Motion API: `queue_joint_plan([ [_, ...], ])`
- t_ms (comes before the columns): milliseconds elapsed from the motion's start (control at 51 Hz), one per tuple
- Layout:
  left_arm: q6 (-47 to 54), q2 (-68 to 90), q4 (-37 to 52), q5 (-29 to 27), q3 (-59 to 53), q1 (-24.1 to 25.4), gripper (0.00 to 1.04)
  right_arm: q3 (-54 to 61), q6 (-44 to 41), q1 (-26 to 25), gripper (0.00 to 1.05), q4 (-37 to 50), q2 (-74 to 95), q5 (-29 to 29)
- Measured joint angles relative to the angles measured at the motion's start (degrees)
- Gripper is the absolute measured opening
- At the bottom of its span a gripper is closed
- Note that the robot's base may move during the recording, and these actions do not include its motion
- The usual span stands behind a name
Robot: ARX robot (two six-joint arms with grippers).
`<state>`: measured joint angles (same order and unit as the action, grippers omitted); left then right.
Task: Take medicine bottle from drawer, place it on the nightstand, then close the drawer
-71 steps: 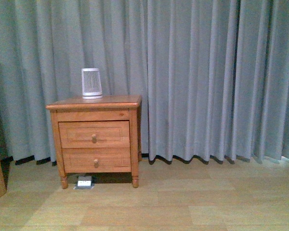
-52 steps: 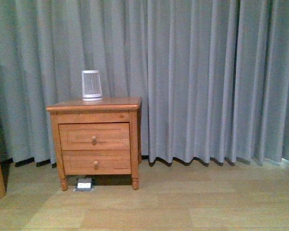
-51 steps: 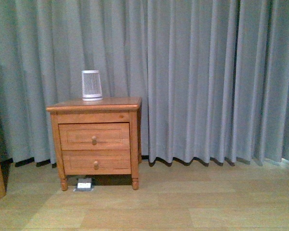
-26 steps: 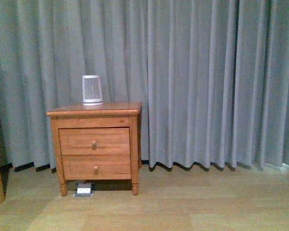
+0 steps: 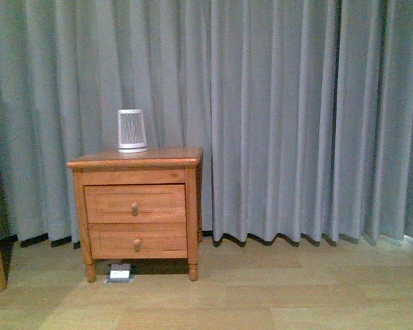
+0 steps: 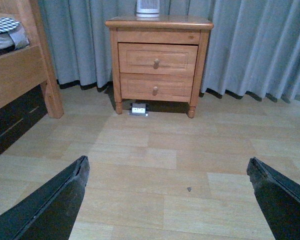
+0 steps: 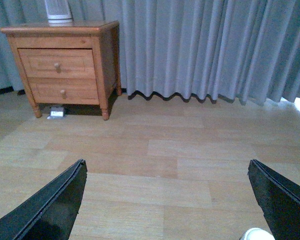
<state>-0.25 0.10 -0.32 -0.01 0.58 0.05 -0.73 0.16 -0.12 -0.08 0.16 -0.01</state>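
The honey-brown nightstand (image 5: pixel 134 159) stands against the grey curtain, left of centre, some way off across the floor. Its upper drawer (image 5: pixel 135 203) is shut, with a round knob. The medicine bottle is hidden. Both wrist views also show the nightstand (image 6: pixel 159 22) (image 7: pixel 60 26) and its drawer (image 6: pixel 157 59) (image 7: pixel 56 63) from a distance. My left gripper (image 6: pixel 167 167) is open over bare floor, nothing between its black fingers (image 6: pixel 65 195). My right gripper (image 7: pixel 167 167) is open too, far from the cabinet. Neither arm appears in the front view.
A white slatted cylinder (image 5: pixel 131 130) stands on the nightstand top. A small white box (image 5: pixel 120 273) lies on the floor under it. A wooden bed frame (image 6: pixel 20 75) is to the left. The shallower lower drawer (image 5: pixel 136 240) is shut. Wood-pattern floor (image 5: pixel 275 295) lies in between.
The front view has shifted: the nightstand now sits a touch lower in the picture. Nothing on it has moved and both drawers stay shut.
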Motion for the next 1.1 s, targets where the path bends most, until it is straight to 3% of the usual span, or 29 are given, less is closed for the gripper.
queue_joint_plan([
  [1097, -0.02, -0.02, 0.0, -0.02, 0.0, 0.0, 0.98, 0.0, 0.0, 0.0, 0.98, 0.0, 0.0, 0.0],
])
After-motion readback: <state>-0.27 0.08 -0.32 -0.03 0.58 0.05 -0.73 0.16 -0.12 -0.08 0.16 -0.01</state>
